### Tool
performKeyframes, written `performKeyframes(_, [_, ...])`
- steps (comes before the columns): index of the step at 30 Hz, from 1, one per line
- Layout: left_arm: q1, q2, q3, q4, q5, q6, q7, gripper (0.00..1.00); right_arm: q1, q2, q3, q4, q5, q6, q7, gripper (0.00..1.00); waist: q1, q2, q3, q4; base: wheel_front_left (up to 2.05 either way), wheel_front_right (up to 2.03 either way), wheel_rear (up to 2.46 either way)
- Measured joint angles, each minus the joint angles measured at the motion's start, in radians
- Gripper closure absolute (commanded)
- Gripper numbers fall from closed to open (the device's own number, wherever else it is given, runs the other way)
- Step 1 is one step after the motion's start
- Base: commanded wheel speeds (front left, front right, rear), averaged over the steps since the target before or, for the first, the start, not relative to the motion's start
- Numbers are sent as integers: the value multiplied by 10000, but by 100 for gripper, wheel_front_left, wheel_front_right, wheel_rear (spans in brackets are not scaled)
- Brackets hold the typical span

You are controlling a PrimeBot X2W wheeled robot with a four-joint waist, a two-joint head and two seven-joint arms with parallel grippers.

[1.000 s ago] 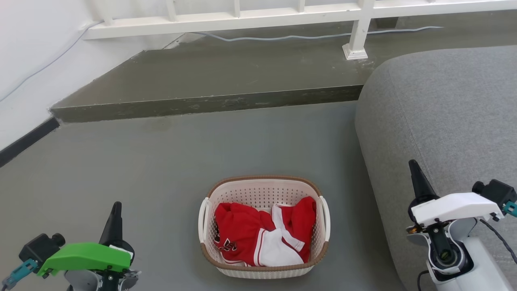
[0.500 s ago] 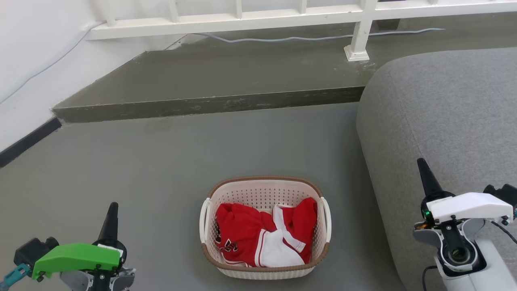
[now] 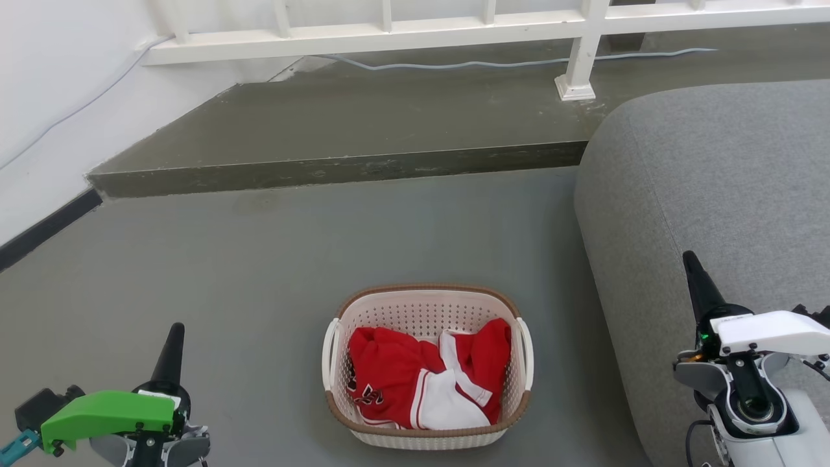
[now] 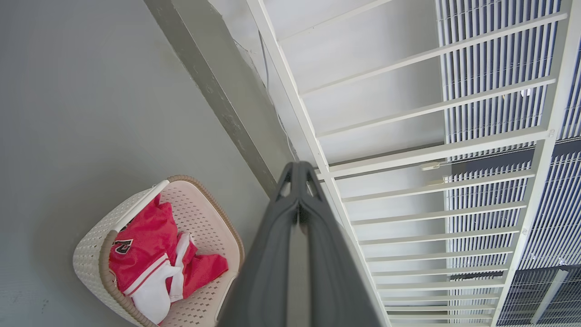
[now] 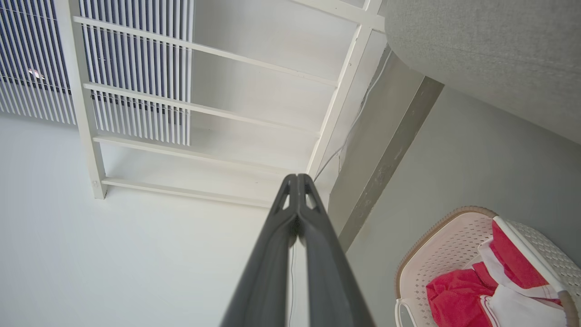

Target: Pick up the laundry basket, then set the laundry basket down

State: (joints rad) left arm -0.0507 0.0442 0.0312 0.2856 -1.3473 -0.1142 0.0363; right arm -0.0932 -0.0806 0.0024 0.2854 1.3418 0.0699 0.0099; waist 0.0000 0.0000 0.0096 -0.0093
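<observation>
The laundry basket (image 3: pixel 425 310) stands on the grey floor at the bottom centre of the head view, cream with a brown rim and white side handles, holding red and white clothes (image 3: pixel 421 379). It also shows in the left wrist view (image 4: pixel 199 218) and in the right wrist view (image 5: pixel 447 245). My left gripper (image 3: pixel 174 337) is far to the basket's left, shut and empty, fingertips together (image 4: pixel 298 165). My right gripper (image 3: pixel 691 263) is to the basket's right, over the sofa's edge, shut and empty (image 5: pixel 297 177).
A grey sofa (image 3: pixel 713 194) fills the right side, close to the basket. A raised dark step (image 3: pixel 337 165) runs across behind it, with a white railing (image 3: pixel 389 29) and a cable (image 3: pixel 454 63) above. A white wall (image 3: pixel 45 97) stands at the left.
Both grippers have drawn slightly outward in the head view, away from the basket. The whole picture has shifted slightly, so the camera moved. The basket stays on the floor.
</observation>
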Motion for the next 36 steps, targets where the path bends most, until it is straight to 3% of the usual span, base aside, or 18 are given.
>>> performKeyframes(24, [-81, -65, 508, -35, -2349, -82, 750, 100, 7, 196, -1022, 0, 2688, 445, 706, 100, 0, 0, -68, 92, 0, 0, 0])
performKeyframes(36, [-112, -71, 548, -42, -2531, -82, 777, 100, 8, 201, -1091, 0, 2788, 445, 715, 100, 0, 0, -69, 93, 0, 0, 0])
